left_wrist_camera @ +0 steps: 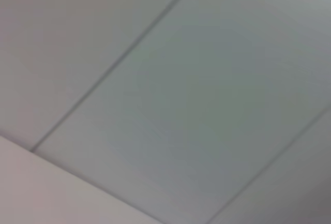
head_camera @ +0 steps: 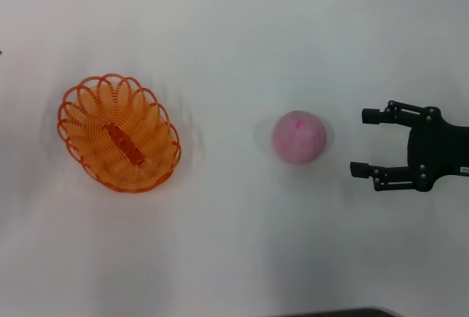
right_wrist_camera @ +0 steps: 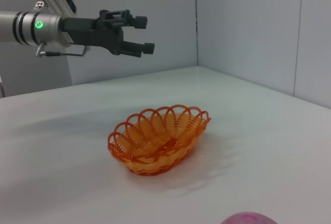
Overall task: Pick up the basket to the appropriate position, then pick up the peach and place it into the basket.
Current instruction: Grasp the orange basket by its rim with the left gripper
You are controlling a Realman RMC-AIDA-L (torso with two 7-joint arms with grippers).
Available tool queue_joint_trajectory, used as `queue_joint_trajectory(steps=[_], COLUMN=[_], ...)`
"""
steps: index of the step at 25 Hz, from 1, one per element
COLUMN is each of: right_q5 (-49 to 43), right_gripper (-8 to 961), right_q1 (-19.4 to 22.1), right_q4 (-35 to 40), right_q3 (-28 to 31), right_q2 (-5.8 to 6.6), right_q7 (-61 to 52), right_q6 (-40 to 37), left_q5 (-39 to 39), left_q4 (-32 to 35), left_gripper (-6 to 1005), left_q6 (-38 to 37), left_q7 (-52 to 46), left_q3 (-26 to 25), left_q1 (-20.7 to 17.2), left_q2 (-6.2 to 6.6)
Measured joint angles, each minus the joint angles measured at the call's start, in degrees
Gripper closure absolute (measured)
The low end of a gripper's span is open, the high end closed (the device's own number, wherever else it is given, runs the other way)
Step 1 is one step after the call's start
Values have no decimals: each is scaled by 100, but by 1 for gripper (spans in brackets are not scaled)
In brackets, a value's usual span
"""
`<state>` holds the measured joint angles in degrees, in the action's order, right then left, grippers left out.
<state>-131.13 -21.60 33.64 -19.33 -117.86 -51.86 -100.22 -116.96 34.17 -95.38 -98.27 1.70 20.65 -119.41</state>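
The orange basket (head_camera: pixel 119 133) sits empty on the white table at the left; it also shows in the right wrist view (right_wrist_camera: pixel 158 138). The pink peach (head_camera: pixel 299 137) lies on the table right of the middle, and only its top shows in the right wrist view (right_wrist_camera: pixel 248 218). My right gripper (head_camera: pixel 363 142) is open and empty, just right of the peach with its fingers pointing at it, a short gap away. My left gripper (right_wrist_camera: pixel 144 34) is out of the head view; in the right wrist view it hangs open and empty, high above the table beyond the basket.
The white table (head_camera: pixel 234 258) carries only the basket and the peach. Grey wall panels (right_wrist_camera: pixel 248 27) stand behind the table. The left wrist view shows only plain grey panels (left_wrist_camera: pixel 181 105).
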Motion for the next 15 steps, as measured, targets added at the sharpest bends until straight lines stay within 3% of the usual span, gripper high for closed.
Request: queue_joint_trajectory(steps=[3, 8, 15], right_q5=[0, 0, 0], right_gripper=[25, 25, 25], right_q1=[3, -7, -23], right_q4=[10, 32, 38], right_q3=[0, 0, 0], right_q2=[0, 0, 8], right_q7=[0, -6, -8], right_q6=[3, -14, -28], left_q5=[13, -34, -314], left_q4=[57, 582, 2179], left_gripper=[123, 124, 123], left_q6=[290, 872, 1408], left_q7=[-83, -485, -1413], left_q3=[86, 754, 2289], left_q1=[68, 163, 118], left_q2=[3, -59, -374])
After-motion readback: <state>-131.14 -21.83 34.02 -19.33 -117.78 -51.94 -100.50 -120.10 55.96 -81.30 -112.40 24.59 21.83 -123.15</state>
